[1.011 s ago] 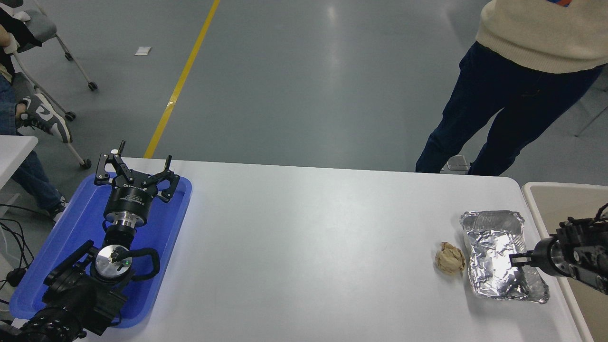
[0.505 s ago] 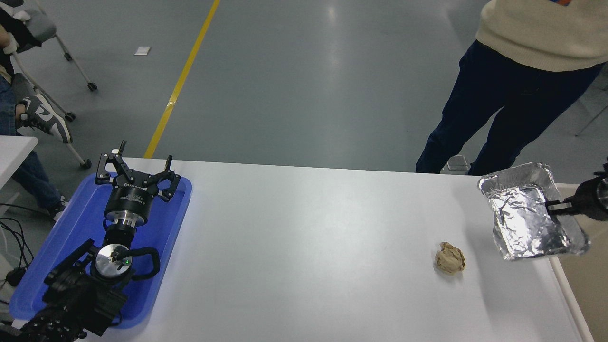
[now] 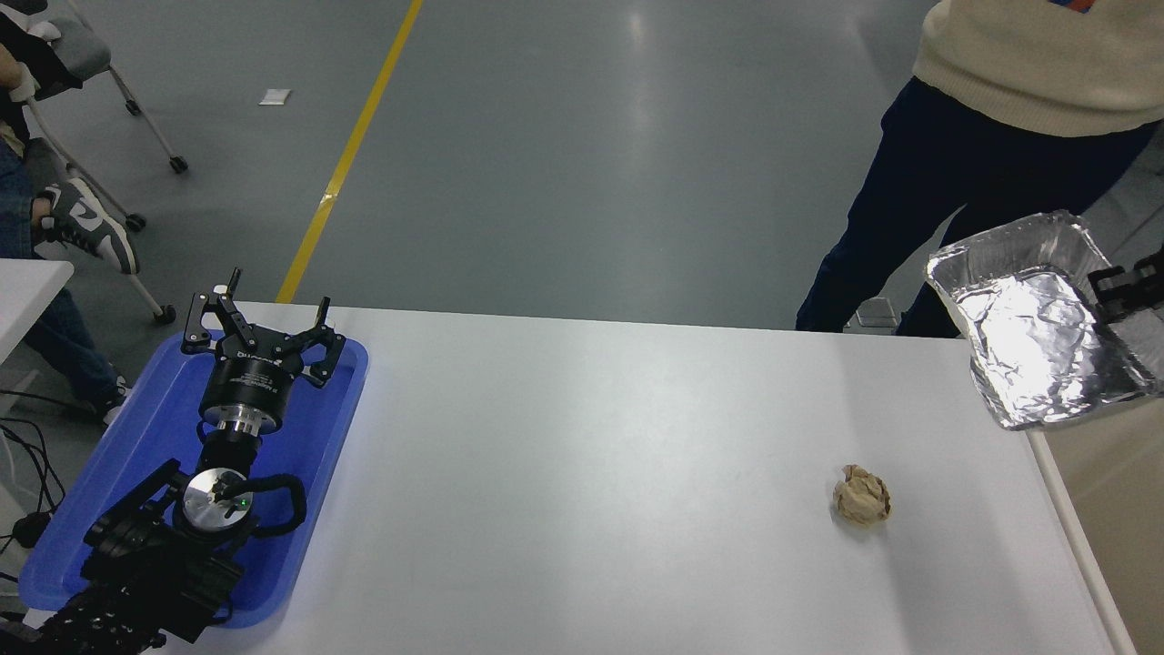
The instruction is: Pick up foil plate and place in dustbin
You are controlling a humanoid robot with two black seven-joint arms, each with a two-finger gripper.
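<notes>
One view is given, the head view. Compared with a second ago, the foil plate [image 3: 1037, 332] has been lifted off the table's right edge, where it lay beside the crumpled paper ball [image 3: 861, 494], and is now held tilted in the air above the table's far right corner. It is gripped at its right rim by the right gripper [image 3: 1105, 289], whose fingers are closed on the foil; most of that gripper is cut off by the picture's right edge. The pick-up is judged done, and the carry toward the dustbin [image 3: 1105, 509] is under way. Only a strip of the bin's rim and wall is seen, just beside the table's right edge, below the plate; the release is not yet made.

At the table's left side, the left gripper [image 3: 259, 318] is parked over the blue tray [image 3: 318, 437], with its fingers spread and nothing held.

A person's legs [image 3: 946, 209] are seen just beyond the table's far edge, near the raised plate; contact could follow if the carry swung further outward. The paper ball is left untouched on the table [image 3: 582, 455].
</notes>
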